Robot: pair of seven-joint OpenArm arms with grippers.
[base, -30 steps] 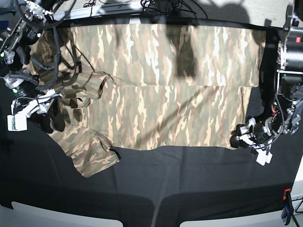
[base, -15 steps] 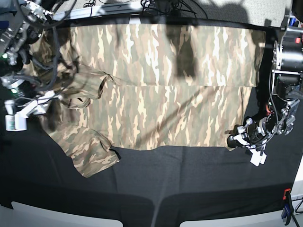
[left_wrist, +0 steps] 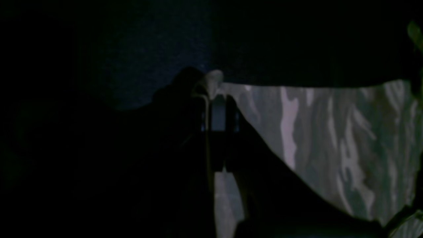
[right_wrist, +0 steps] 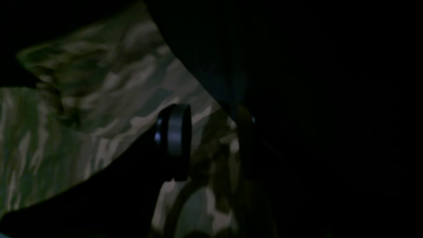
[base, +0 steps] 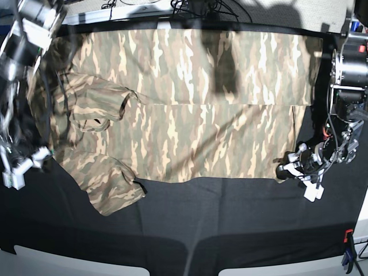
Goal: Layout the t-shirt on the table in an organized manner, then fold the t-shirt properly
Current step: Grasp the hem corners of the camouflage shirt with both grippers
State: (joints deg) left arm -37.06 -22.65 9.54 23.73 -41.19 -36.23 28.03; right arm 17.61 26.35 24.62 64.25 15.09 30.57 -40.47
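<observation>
The camouflage t-shirt (base: 195, 109) lies spread across the black table (base: 218, 218), its far half folded over and one sleeve (base: 109, 184) sticking out at the front left. My left gripper (base: 283, 171) sits at the shirt's front right corner. In the left wrist view that gripper (left_wrist: 216, 99) is shut, with a bit of the t-shirt (left_wrist: 317, 138) hem pinched at its tip. My right gripper (base: 26, 167) hovers at the shirt's left edge. Seen from the right wrist, this gripper (right_wrist: 211, 132) has its fingers (right_wrist: 173, 138) apart over the t-shirt (right_wrist: 99, 109) fabric.
An orange and blue clamp (base: 347, 253) is fixed at the table's front right edge. Cables and arm mounts (base: 351, 75) stand along the right side and the back. A dark shadow (base: 224, 69) falls on the shirt's upper middle.
My left gripper has closed on the shirt's front right corner. The right arm has moved away from the folded sleeve, toward the front left edge of the shirt.
</observation>
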